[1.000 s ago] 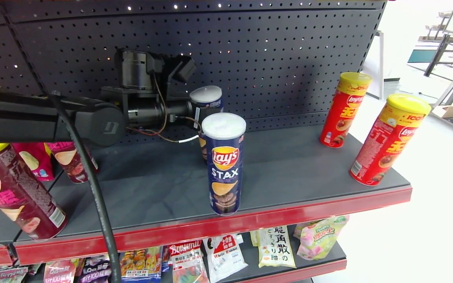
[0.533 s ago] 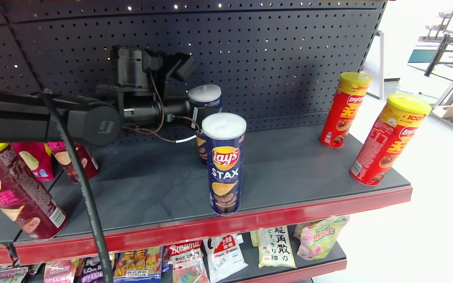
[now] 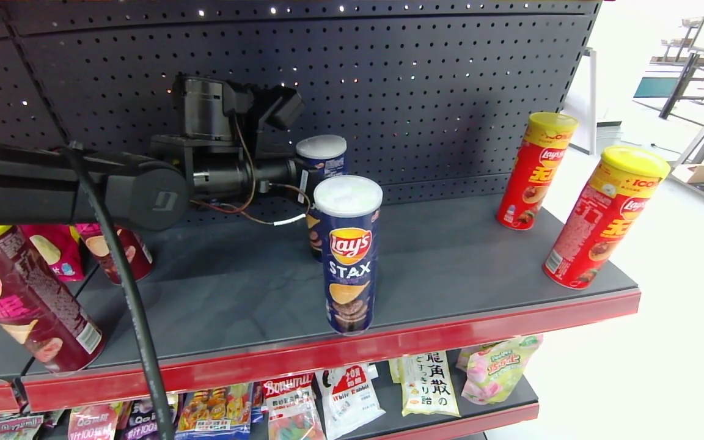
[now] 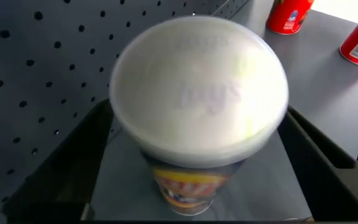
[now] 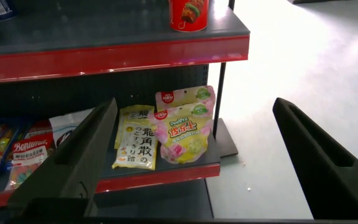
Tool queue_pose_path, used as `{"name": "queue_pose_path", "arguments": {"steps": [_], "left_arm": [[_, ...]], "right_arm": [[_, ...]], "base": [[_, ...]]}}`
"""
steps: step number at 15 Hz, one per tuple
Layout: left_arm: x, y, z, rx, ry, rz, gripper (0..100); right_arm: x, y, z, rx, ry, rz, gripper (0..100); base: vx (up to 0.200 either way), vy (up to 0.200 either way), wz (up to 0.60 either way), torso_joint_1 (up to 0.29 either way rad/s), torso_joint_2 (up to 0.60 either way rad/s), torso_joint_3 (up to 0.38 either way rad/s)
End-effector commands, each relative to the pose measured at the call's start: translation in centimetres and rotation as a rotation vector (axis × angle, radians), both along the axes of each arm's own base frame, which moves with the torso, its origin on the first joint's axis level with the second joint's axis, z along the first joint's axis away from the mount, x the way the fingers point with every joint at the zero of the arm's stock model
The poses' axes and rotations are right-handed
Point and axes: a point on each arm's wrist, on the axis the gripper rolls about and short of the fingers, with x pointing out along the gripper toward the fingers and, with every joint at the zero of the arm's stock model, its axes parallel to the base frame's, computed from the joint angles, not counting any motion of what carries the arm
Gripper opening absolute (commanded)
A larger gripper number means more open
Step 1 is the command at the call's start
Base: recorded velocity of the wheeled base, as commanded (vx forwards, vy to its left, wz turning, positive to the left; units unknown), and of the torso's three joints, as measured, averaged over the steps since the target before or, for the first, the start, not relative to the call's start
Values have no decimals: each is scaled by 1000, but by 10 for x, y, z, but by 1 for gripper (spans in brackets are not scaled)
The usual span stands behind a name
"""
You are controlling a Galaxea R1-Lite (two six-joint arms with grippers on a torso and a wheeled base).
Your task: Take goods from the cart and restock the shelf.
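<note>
Watching the head view, I am seeing the left gripper (image 3: 304, 176) sitting just left of centre in the upper half of the frame, close in front of the pegboard panel (image 3: 450, 91). It is open around the rear blue can (image 3: 322, 154), which is standing upright at the back of the shelf (image 3: 236, 287). In the left wrist view that can's white lid is filling the middle of the frame, with a dark finger (image 4: 61, 168) flanking it on each side. The front blue can (image 3: 348, 256) is standing upright directly in front of it, near the red front lip and apart from the gripper. Toward the right side of the frame, two red cans with yellow lids are standing well apart from the blue ones: the far red can (image 3: 535, 171) near the panel and the near red can (image 3: 605, 217) by the shelf's right corner. A maroon can (image 3: 28, 299) is standing at the lower left. The right gripper (image 5: 196, 106) is hanging spread wide with nothing between its fingers, facing the snack bags (image 5: 185, 127) on the lower shelf (image 5: 166, 177).
</note>
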Motion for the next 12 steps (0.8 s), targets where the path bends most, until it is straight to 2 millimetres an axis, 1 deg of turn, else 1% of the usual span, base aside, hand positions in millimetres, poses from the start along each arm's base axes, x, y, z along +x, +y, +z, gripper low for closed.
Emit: {"name": "queue_pose_path", "arguments": {"steps": [1, 2, 5, 6, 7, 8, 9, 10, 12], "left_arm": [[-4, 2, 4, -4, -7, 2, 100], [-4, 3, 4, -4, -7, 2, 100], [-39, 33, 8, 9, 22, 40, 100], [-47, 38, 8, 12, 29, 45, 100], [-71, 50, 8, 16, 42, 50, 100], [-88, 57, 8, 18, 47, 53, 100], [-114, 68, 6, 20, 51, 53, 100], [-121, 71, 6, 19, 52, 55, 100], [-173, 92, 1, 15, 41, 58, 100]], "right_arm": [[0, 0, 0, 0, 1, 1, 100], [0, 0, 0, 0, 1, 1, 100], [0, 0, 0, 0, 1, 1, 100], [0, 0, 0, 0, 1, 1, 100], [0, 0, 0, 0, 1, 1, 100], [0, 0, 0, 0, 1, 1, 100], [0, 0, 0, 0, 1, 1, 100], [0, 0, 0, 0, 1, 1, 100], [0, 0, 0, 0, 1, 1, 100]], "base": [[0, 0, 0, 0, 0, 0], [0, 0, 0, 0, 0, 0], [0, 0, 0, 0, 0, 0], [0, 0, 0, 0, 0, 0], [0, 0, 0, 0, 0, 0], [0, 0, 0, 0, 0, 0], [0, 0, 0, 0, 0, 0], [0, 0, 0, 0, 0, 0], [0, 0, 0, 0, 0, 0]]}}
